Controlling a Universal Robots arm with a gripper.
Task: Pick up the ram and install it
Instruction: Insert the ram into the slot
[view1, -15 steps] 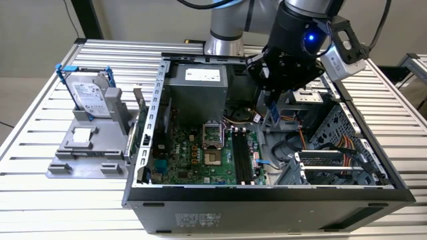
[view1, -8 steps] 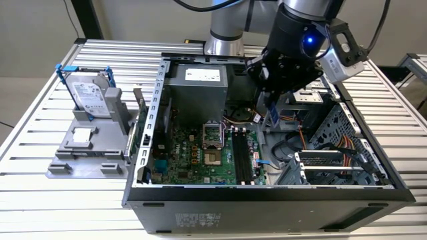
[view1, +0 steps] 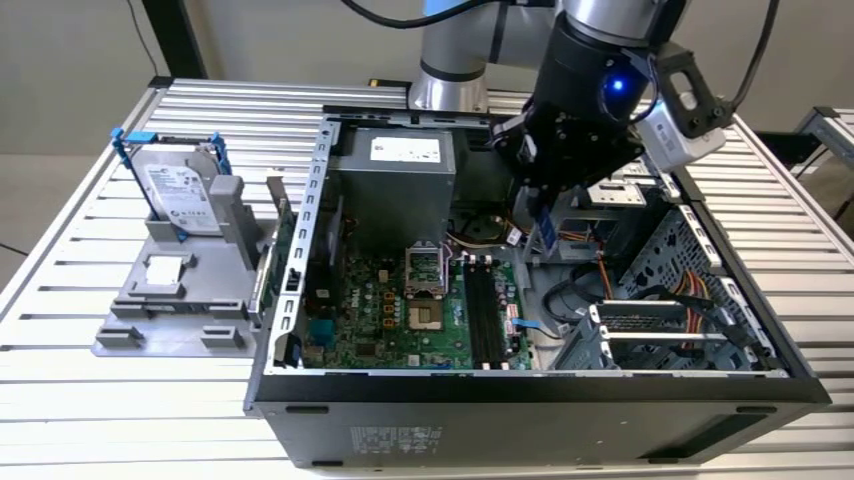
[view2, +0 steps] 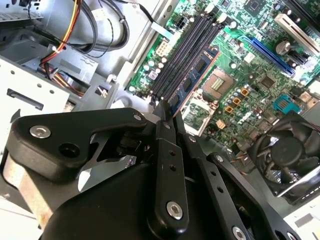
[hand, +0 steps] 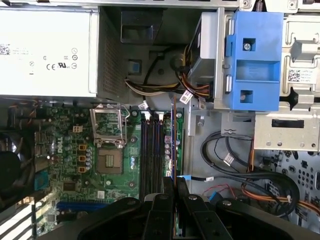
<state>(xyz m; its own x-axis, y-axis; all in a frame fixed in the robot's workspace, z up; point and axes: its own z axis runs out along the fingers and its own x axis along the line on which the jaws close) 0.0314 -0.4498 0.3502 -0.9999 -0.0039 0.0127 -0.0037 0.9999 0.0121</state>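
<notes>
the tool (view2: 167, 117) is clamped on the ram (view2: 192, 80) near its middle, above the motherboard's long black slots (hand: 150, 150). thin, light and stiff, the ram probably tolerates edge grips only, its chips being fragile.

Silver arm (view1: 461, 60); black claw (view2: 169, 114), silver screws

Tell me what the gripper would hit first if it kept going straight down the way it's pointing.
Probably the motherboard's black memory slots: the gripper, shut on the ram, points at them. Depth is unclear, so the ram's edge would likely land first.
</notes>
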